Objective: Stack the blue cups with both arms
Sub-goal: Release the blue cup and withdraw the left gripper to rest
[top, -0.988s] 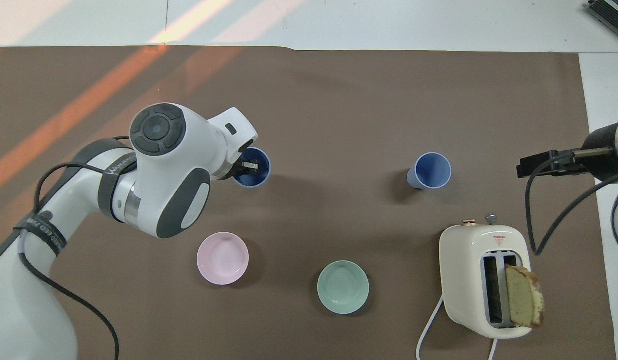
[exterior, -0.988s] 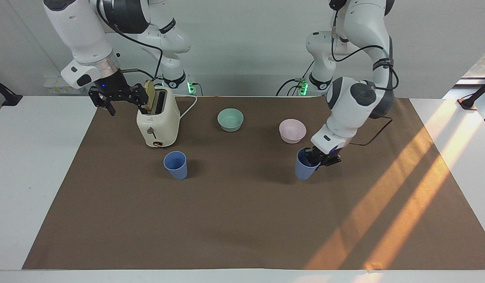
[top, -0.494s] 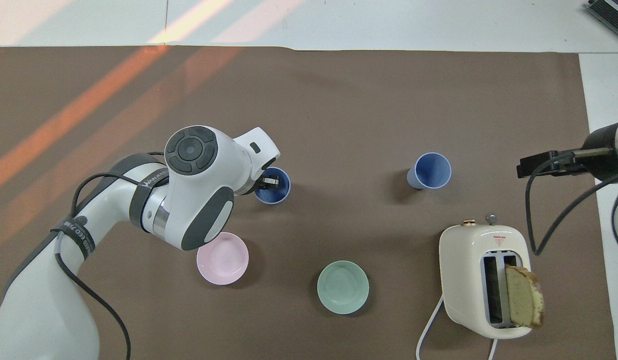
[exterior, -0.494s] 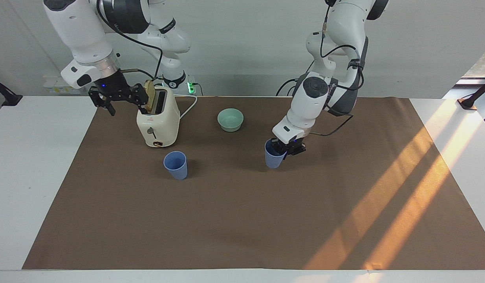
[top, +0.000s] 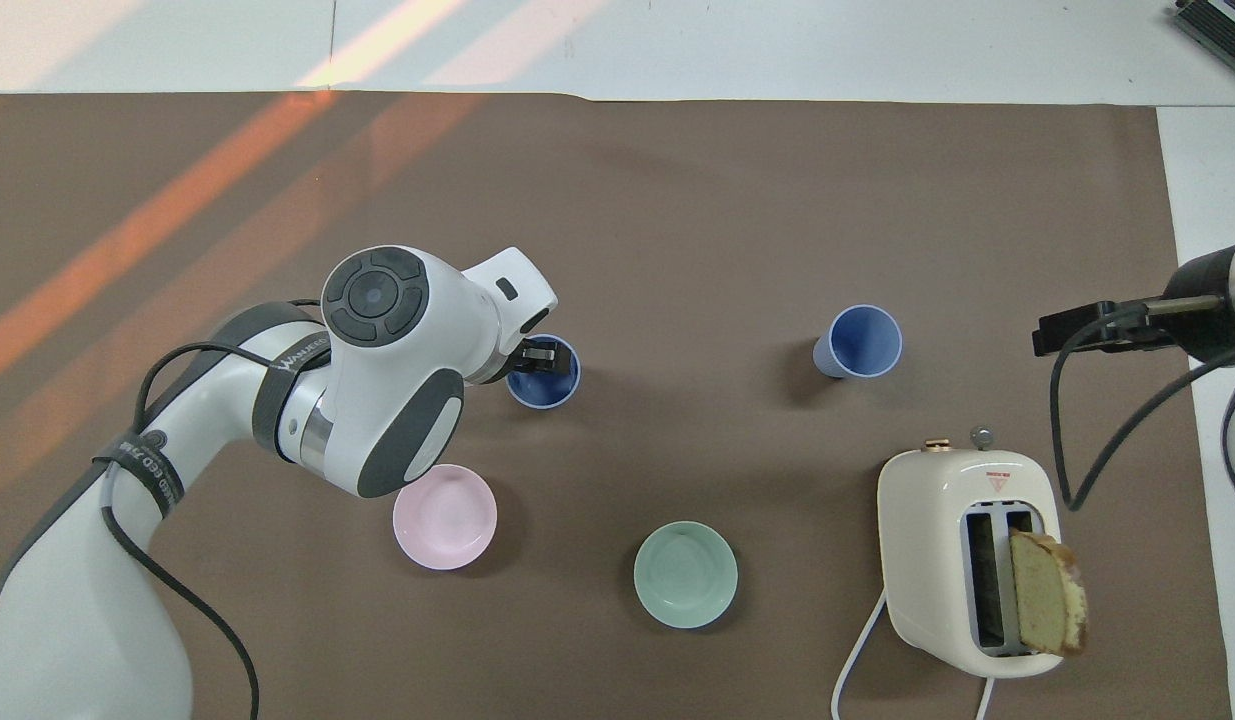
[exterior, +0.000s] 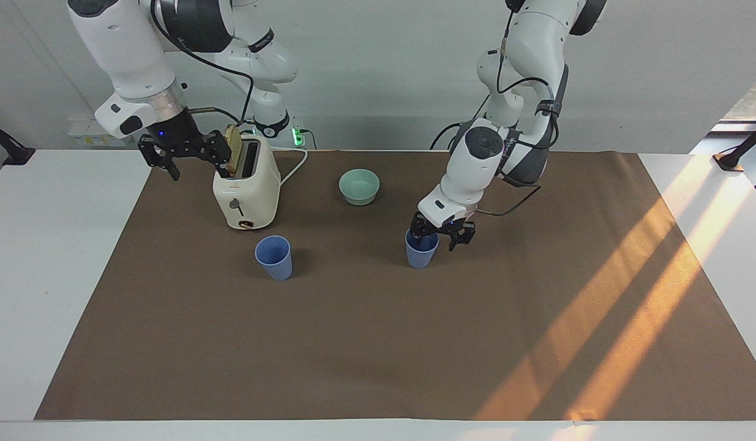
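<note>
Two blue cups stand upright on the brown mat. One (exterior: 273,257) is in front of the toaster in the facing view, behind it in the overhead view (top: 860,342). The other (exterior: 421,256) stands mid-mat, also in the overhead view (top: 545,385). My left gripper (exterior: 437,237) is low at this cup's rim, open, with one finger at the rim and the other outside toward the left arm's end; overhead its fingers (top: 539,355) show over the cup's mouth. My right gripper (exterior: 183,156) waits open in the air beside the toaster, at the mat's edge.
A cream toaster (exterior: 246,184) with a slice of bread (top: 1045,592) in one slot stands at the right arm's end. A mint-green bowl (exterior: 359,185) and a pale pink bowl (top: 444,516) sit nearer the robots; my left arm hides the pink bowl in the facing view.
My left arm carried its cup toward the right arm's end, set it on the mat and opened its fingers. The right arm and the other cup have not moved.
</note>
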Controlling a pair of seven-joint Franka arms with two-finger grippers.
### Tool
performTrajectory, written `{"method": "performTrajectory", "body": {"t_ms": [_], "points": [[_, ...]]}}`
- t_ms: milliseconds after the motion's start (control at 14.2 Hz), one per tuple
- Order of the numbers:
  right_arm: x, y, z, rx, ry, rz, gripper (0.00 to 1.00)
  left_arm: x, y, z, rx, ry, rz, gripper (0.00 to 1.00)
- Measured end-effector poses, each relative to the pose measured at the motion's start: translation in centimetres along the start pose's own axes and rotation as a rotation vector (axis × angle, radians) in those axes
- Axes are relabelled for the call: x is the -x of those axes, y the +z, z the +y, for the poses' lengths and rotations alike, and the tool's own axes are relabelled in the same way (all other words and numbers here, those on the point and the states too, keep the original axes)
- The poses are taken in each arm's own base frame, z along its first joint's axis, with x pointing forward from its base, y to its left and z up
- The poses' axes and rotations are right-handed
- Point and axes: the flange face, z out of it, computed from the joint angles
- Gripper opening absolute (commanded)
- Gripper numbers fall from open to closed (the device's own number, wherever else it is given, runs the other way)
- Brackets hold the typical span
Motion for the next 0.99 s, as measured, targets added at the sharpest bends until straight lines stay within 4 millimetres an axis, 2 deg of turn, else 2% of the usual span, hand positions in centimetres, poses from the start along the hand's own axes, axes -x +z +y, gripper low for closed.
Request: {"method": "performTrajectory", "body": {"t_ms": [141, 282, 776, 846, 988], "points": [[0.0, 0.0, -0.3, 0.0, -0.005, 0.0, 1.0, -0.8, -2.9, -2.0, -0.024, -0.03, 0.031, 1.0], [0.0, 0.0, -0.7, 0.0, -0.013, 0.001, 1.0, -1.2, -6.7, -5.3, -0.064, -0.04, 0.054, 1.0], [-0.2, -0.1, -0.9, 0.001, -0.016, 0.021, 1.0, -1.8, -20.0, -22.5, -0.169, 0.003, 0.098, 1.0], [-0.4, 0.1, -1.0, 0.001, -0.019, 0.028, 1.0, -1.7, -21.7, -24.1, -0.174, 0.013, 0.091, 1.0], [-0.5, 2.0, -1.6, -0.001, -0.03, 0.011, 1.0, -1.2, -24.2, -25.3, -0.168, 0.011, 0.066, 1.0]]}}
